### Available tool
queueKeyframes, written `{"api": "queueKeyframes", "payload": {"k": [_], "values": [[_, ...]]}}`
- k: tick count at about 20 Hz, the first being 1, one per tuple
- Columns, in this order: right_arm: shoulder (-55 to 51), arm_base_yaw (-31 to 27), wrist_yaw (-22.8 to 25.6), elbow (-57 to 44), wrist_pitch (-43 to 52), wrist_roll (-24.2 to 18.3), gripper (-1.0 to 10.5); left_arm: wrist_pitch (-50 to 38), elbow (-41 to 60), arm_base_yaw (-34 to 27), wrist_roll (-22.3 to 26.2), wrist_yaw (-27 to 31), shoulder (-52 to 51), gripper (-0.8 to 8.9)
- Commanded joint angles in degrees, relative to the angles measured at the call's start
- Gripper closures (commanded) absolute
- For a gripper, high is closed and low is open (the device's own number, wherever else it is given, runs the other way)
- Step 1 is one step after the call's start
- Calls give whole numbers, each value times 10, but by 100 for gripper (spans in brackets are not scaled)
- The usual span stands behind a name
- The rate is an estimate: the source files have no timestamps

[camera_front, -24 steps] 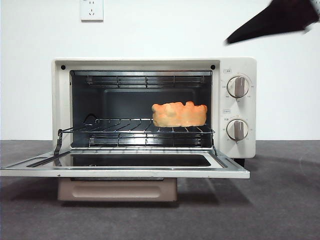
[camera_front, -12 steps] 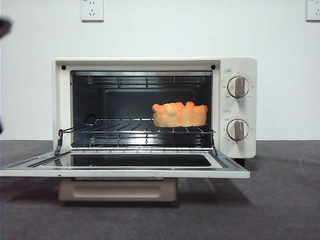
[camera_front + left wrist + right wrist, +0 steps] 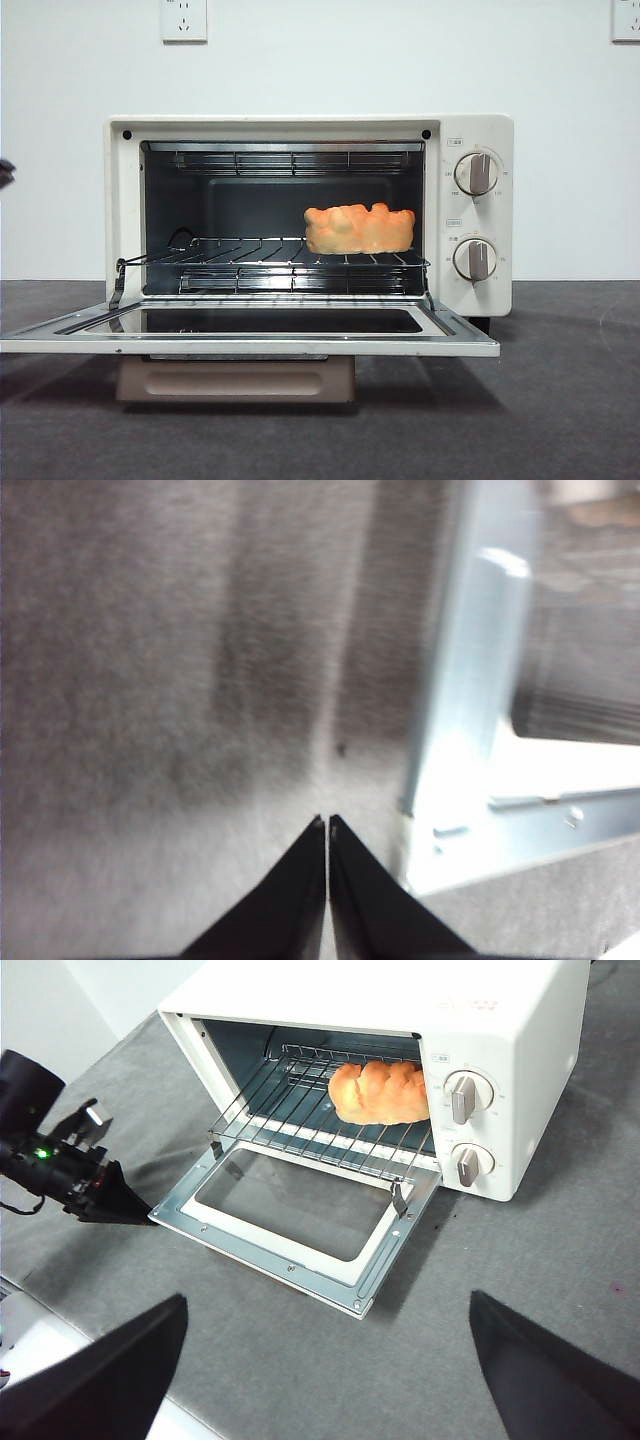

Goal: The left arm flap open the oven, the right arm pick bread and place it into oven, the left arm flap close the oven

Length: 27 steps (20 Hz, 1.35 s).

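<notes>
My left black two-jaw gripper (image 3: 326,822): jaws pressed together, empty, just beside the near left corner of the dropped door. My right black gripper (image 3: 325,1310): jaws spread wide, empty, well back. Cream-white boxy toaster oven (image 3: 480,135): door flat open. Lumpy orange-golden bread (image 3: 359,228): on the wire rack (image 3: 250,252), right side. Only the right wrist view shows both arms.
</notes>
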<state>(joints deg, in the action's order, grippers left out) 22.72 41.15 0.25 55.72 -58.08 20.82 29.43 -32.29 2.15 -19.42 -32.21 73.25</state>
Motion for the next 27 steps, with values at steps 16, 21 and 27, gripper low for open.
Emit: {"api": "queueKeyframes", "payload": {"k": [16, 21, 27], "values": [[3, 3, 32, 10, 27, -3, 496, -60, 0, -11, 0, -165, 59, 806], [3, 3, 32, 10, 28, 2, 496, -111, -3, -19, -44, -225, 42, 806], [3, 3, 32, 10, 28, 10, 496, -226, -26, -22, -155, -231, 6, 806]]}}
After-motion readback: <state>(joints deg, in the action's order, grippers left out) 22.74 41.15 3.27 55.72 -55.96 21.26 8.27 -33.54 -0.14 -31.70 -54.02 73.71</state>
